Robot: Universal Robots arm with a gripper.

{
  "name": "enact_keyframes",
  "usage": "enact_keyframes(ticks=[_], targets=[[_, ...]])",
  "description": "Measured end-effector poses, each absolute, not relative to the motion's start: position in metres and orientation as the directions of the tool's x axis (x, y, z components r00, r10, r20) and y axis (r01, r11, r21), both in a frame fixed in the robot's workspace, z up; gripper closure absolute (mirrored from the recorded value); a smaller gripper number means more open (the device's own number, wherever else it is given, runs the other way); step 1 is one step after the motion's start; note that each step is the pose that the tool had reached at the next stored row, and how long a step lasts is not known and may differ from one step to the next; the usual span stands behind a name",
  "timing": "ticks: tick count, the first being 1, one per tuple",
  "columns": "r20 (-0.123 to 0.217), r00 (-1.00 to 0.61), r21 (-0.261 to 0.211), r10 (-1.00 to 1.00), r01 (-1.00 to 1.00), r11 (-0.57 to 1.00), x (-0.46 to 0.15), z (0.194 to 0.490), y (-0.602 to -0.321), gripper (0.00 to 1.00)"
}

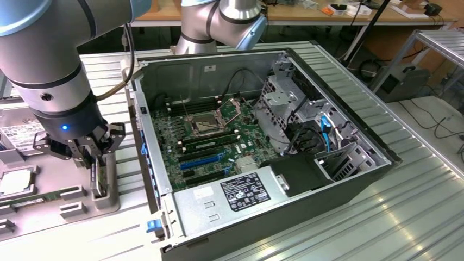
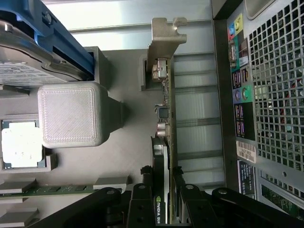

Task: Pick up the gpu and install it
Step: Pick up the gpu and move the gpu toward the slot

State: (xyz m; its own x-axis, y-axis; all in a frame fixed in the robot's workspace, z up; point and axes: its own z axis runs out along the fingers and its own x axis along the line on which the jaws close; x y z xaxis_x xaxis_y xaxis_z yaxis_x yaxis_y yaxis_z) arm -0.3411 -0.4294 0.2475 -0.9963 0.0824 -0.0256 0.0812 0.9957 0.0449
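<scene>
NVIDIA is printed on the gpu's [image 2: 161,166] black face; other labels [image 1: 244,191] are illegible.

My exterior view looks down from well back on the open case [image 1: 312,217]; my wrist view sits close behind the pincer [image 2: 164,175]; both share the gpu [image 2: 167,118].

Thin black gpu [image 2: 167,123] upright on edge in grey holder [image 2: 123,156].
</scene>
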Motion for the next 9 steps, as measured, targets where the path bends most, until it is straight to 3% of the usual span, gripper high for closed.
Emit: enact_keyframes(ticks=[9], targets=[[-0.024,-0.996,0.045,0.082,0.081,0.996,-0.3411,0.2537,-0.4294,0.73]])
